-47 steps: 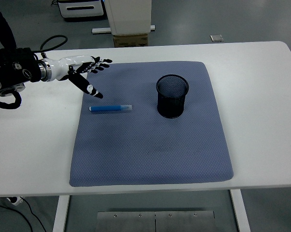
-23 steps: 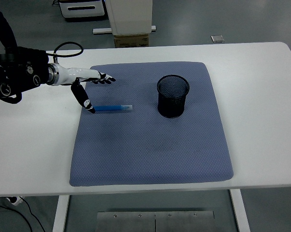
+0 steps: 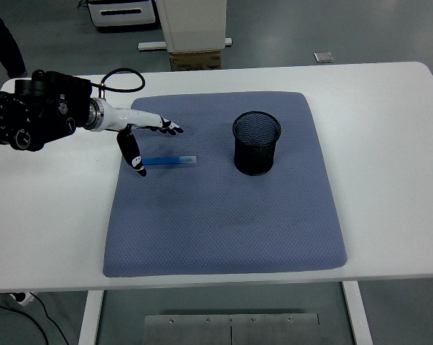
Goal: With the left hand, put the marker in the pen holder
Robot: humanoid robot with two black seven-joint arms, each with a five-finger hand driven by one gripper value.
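One blue marker (image 3: 169, 161) lies flat on the grey-blue mat (image 3: 223, 223) covering the white table (image 3: 388, 165), pointing left to right, well apart from the black mesh pen holder (image 3: 256, 142) standing upright to its right. Judging by looks, the marker is light, stiff and smooth, and likely to roll; mid-barrel seems the safest hold. Just beyond its left end hovers the left hand (image 3: 141, 136), fingers (image 3: 166, 126) spread and empty, thumb angled down beside the barrel.

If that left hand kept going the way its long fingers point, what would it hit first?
The left hand points right, over the blue mat, passing behind the marker. The black mesh pen holder probably comes first, though height is hard to judge.
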